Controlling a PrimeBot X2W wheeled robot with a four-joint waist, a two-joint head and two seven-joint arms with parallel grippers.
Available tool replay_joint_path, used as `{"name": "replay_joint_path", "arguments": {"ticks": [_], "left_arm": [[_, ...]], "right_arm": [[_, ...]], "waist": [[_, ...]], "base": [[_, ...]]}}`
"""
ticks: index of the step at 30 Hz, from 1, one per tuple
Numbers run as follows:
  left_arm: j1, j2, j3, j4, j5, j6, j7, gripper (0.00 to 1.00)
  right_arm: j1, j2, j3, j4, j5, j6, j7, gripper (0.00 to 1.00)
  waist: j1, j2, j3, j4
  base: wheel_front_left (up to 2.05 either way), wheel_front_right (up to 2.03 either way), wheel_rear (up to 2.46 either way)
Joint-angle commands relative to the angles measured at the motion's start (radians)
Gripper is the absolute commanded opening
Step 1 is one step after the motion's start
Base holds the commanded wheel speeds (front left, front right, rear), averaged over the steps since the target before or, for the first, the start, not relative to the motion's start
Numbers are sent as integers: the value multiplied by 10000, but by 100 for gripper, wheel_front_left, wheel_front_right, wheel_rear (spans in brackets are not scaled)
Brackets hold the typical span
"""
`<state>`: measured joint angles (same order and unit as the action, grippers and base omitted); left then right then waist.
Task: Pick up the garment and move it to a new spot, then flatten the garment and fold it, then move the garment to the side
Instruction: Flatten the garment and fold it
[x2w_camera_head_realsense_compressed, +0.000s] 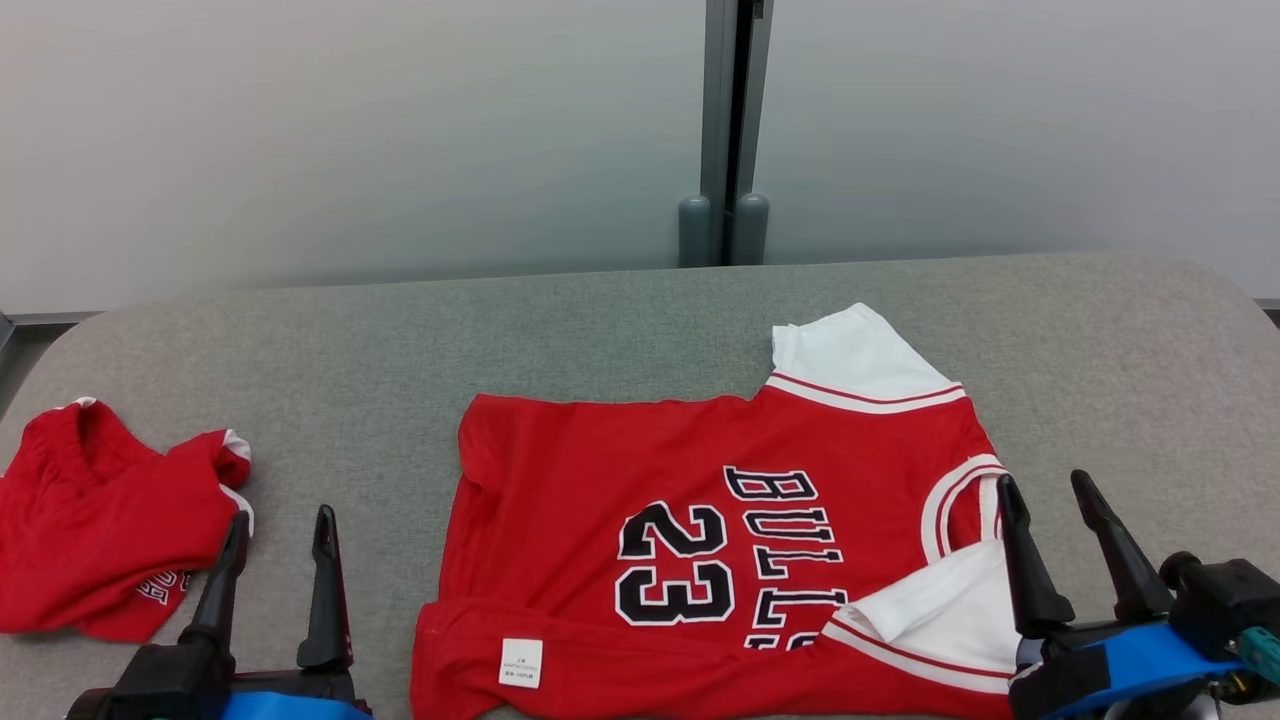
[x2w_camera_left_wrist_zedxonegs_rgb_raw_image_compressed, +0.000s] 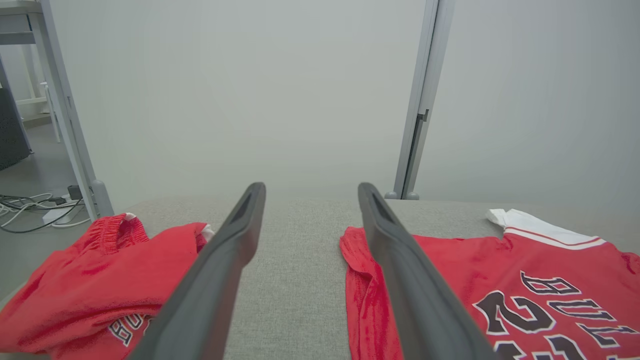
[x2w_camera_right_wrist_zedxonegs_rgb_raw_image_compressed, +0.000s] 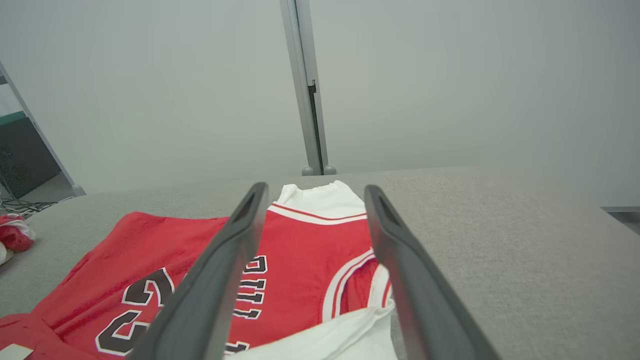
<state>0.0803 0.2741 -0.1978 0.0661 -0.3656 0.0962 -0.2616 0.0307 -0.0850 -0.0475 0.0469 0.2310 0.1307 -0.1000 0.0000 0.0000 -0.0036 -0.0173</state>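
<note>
Head view gives you the red, smooth-knit basketball jersey lying mostly flat on the grey, felt-like desk, spreading from the centre toward 5 o'clock. Black block figures "23" and "BULLS", edged in white, run sideways across it. The far white sleeve, trimmed with red piping, sticks out at the jersey's 1 o'clock. The near white sleeve is folded over the body at its 4 o'clock corner. Along the near edge the hem is turned up in a soft band, showing a small white rectangular label.

At 8 o'clock you have crumpled red shorts with a gathered waistband, well apart from the jersey. Your left pincer stands at 7 o'clock between shorts and jersey, its tapered dark fingers spread wide with nothing between them. Your right pincer, at 4 o'clock, is equally wide and empty, just beside the folded sleeve. Beyond the desk at 12 o'clock, a grey metal post splits a pale frosted wall.
</note>
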Motion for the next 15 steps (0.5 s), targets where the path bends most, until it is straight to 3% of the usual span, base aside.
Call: {"name": "replay_joint_path", "arguments": {"ticks": [1, 15], "left_arm": [[-52, -1, 178, -78, 122, -53, -45, 100], [-883, -132, 191, 928, 470, -511, -47, 100]], "right_arm": [[-168, 88, 114, -12, -80, 1, -121, 100], [-59, 329, 477, 135, -683, 1, -499, 100]], "waist": [[0, 0, -25, 41], [0, 0, -136, 227]], "base": [[0, 0, 0], [0, 0, 0]]}}
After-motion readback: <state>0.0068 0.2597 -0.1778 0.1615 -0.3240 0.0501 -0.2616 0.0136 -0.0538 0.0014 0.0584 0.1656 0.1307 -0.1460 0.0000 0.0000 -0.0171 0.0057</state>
